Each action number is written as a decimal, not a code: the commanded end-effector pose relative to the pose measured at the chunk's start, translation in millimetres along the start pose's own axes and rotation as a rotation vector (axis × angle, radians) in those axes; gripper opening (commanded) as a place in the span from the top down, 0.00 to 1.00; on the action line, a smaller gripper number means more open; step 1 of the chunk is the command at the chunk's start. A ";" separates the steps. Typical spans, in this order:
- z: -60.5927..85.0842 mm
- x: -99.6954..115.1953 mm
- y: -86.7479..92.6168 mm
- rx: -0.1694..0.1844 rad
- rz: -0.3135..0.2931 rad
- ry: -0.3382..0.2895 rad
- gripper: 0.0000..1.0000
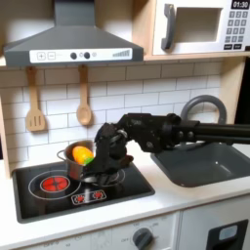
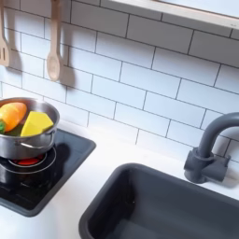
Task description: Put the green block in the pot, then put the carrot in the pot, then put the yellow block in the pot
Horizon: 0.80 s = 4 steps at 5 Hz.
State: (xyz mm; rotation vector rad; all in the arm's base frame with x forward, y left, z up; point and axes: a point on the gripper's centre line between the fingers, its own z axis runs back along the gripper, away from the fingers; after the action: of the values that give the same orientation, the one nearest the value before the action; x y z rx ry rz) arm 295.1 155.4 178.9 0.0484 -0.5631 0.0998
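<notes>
Shiny steel pot (image 2: pixel 21 142) holding orange carrot (image 2: pixel 11 115) and yellow block (image 2: pixel 37 123), black stovetop (image 2: pixel 42 182) with red ring beneath the pot, white-tiled wall (image 2: pixel 149 65) behind the pot

A steel pot (image 2: pixel 26 140) sits on a black toy stovetop (image 2: pixel 42 182), its open mouth taken up by a yellow block (image 2: pixel 37 123) and a carrot (image 2: pixel 12 115). In the first exterior view the gripper (image 1: pixel 104 164) and its black arm (image 1: pixel 166 130) crowd the pot's right side. The sink basin (image 2: pixel 163 205) lies open, with a grey faucet (image 2: pixel 210 149) behind.
</notes>
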 end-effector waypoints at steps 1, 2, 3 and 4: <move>-17.3 11.0 -4.7 -0.020 0.000 0.002 1.00; -27.6 17.1 -8.5 -0.032 -0.015 0.009 1.00; -33.2 17.1 -10.7 -0.037 -0.020 0.021 1.00; -37.2 16.7 -16.4 -0.045 -0.028 0.024 1.00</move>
State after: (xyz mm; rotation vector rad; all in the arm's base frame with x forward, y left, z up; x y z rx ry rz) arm 332.4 144.2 158.4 0.0150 -0.5486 0.0572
